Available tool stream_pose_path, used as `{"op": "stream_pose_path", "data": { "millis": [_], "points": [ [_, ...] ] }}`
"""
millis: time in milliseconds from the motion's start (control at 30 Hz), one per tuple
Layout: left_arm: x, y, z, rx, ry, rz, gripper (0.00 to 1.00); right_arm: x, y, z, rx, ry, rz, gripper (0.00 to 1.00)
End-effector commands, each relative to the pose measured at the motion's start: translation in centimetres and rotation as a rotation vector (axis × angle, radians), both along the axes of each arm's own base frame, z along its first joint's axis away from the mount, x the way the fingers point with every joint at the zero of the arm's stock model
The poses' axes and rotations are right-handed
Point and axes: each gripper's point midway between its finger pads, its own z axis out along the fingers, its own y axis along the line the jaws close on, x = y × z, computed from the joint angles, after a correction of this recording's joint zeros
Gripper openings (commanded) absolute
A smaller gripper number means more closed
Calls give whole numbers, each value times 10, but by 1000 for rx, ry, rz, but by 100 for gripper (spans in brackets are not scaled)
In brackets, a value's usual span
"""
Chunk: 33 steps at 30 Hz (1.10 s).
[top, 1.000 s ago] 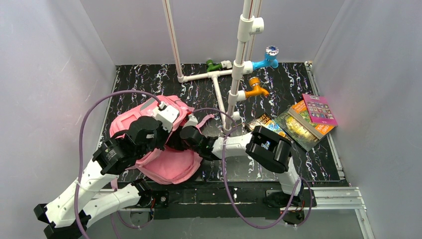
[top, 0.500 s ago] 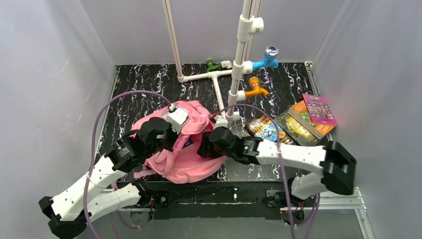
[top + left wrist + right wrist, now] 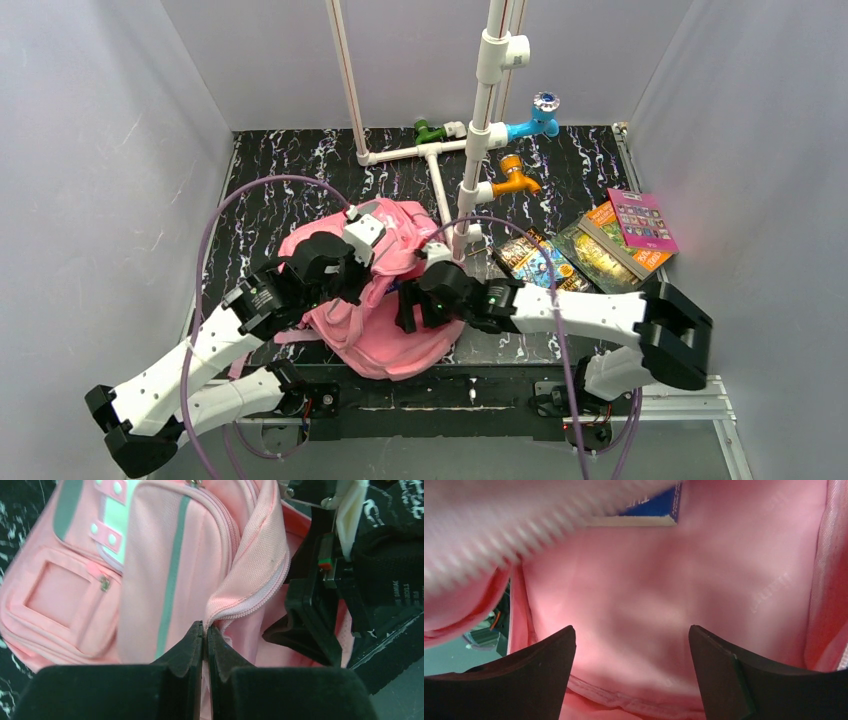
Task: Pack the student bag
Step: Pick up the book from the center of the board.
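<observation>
Top external: student bag [image 3: 385, 335] lies on the desk [image 3: 300, 170] beneath both hands; right hand [image 3: 408, 308] at its mouth, left hand [image 3: 362, 268] beside it; loose books [image 3: 590, 245] well right of the right hand, pipe stand [image 3: 470, 160] near that path.
Left wrist: left hand [image 3: 205, 630] pinches the bag's zipper edge [image 3: 245, 605].
Right wrist: right hand [image 3: 631, 635] spread inside the lining [image 3: 664, 590]; blue book [image 3: 649, 507] ahead.

The student bag [image 3: 400, 340] lies on the desk [image 3: 290, 170] near its front edge, left of centre, just beyond the arm bases. The left gripper [image 3: 205, 630] sits on the rim of the bag's opening, on the left side. The right gripper [image 3: 631, 635] reaches into the opening from the right. A book [image 3: 651, 510] lies inside the bag, beyond that gripper. A pipe frame [image 3: 470, 150] stands behind the bag, and overlapping books [image 3: 600, 245] lie to the frame's right.
</observation>
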Motion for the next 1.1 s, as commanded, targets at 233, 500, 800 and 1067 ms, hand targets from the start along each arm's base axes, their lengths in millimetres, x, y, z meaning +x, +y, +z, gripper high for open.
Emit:
{"op": "stream_pose_path", "data": {
  "millis": [233,500,800,1067],
  "points": [
    [-10,21,-47,25,199,217,0,21,65,124,590,-289,130,98],
    [0,38,-30,-11,103,312,0,32,56,104,603,-136,17,72],
    [18,75,-46,122,21,514,0,25,-91,47,161,-126,-278,74],
    [24,72,-47,159,13,504,0,19,-217,31,37,-144,-657,91]
  ]
}}
